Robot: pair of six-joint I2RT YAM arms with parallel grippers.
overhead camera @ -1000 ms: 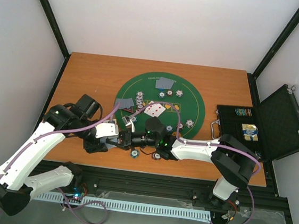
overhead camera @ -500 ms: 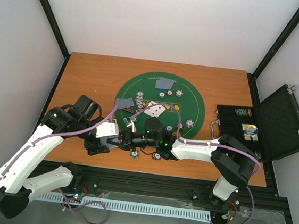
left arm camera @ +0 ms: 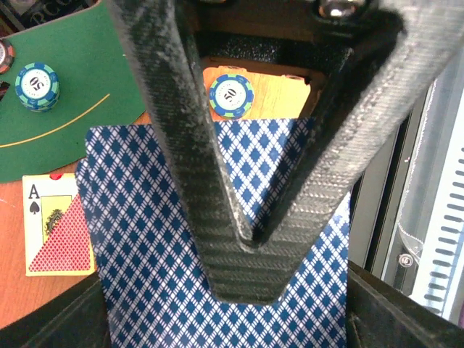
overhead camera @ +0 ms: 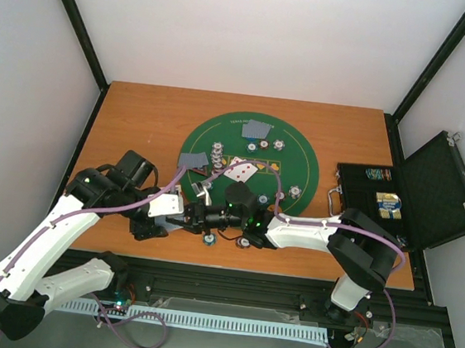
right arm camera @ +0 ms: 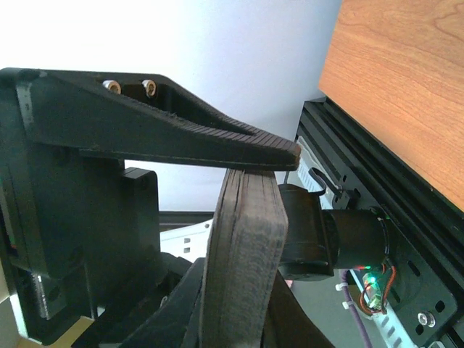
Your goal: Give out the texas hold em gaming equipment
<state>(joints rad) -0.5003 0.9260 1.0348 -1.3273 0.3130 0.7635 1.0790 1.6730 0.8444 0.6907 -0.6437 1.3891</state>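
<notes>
My right gripper [overhead camera: 197, 215] [right arm camera: 268, 232] is shut on a thick deck of playing cards [right arm camera: 243, 254], held edge-up at the near rim of the green mat [overhead camera: 300, 160]. My left gripper [overhead camera: 166, 217] [left arm camera: 246, 279] lies over the deck's blue diamond back [left arm camera: 145, 254]. Its fingers [left arm camera: 181, 145] form a V in the picture, and I cannot tell whether a card is pinched. Grey-blue card backs [overhead camera: 257, 129] [overhead camera: 193, 161], face-up cards [overhead camera: 241, 170] and striped chips [overhead camera: 216, 152] [overhead camera: 296, 191] lie on the mat. An ace of spades [left arm camera: 59, 225] and a teal chip [left arm camera: 232, 94] lie near the deck.
A black hard case [overhead camera: 430, 195] stands open at the right edge of the wooden table [overhead camera: 138, 122], with packs inside. Two chips [overhead camera: 209, 239] [overhead camera: 244, 242] sit under the right arm by the near edge. Black frame posts rise at the back corners.
My left gripper has opened slightly beside the deck. The right arm and the deck have stayed put.
</notes>
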